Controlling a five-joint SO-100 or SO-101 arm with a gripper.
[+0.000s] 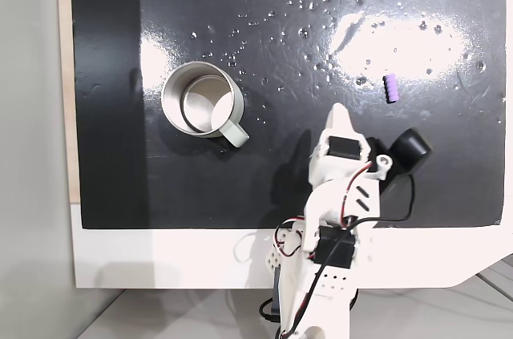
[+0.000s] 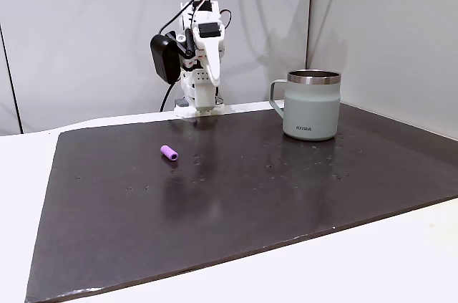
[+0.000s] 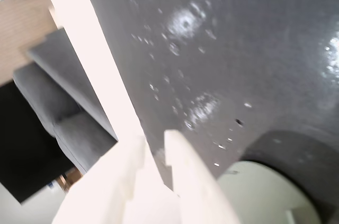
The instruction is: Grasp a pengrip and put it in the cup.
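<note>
Step in hand: approach, nothing grasped yet; the white two-finger gripper (image 3: pixel 153 142) enters the wrist view from the bottom edge, fingers nearly together with only a narrow slit between them and nothing in it, so closed and empty; in a fixed view the same gripper (image 1: pixel 340 115) sits lower centre of the frame, tip pointing up-frame over the glossy black mat (image 1: pixel 304 187); arm folded back near its base at the lower edge.

Further out: the tiny purple ribbed rubber pengrip (image 1: pixel 391 88) lies on the mat, upper right of that frame, apart from the gripper tip; in the other fixed view the pengrip (image 2: pixel 169 152) lies left of centre, lying on its side; the pale grey-white round mug with stubby handle (image 1: pixel 202 101) stands upright at centre left, well apart from the pengrip; same cup (image 2: pixel 311 104) at right of the side view.

Next move, as I judge it: open the jaws, swing toward upper right, descend over the pengrip.

Hard to make out: wrist view is blurred; the pale curved shape at its lower right may be the cup rim, cannot tell; glare patches hide mat detail.
</note>
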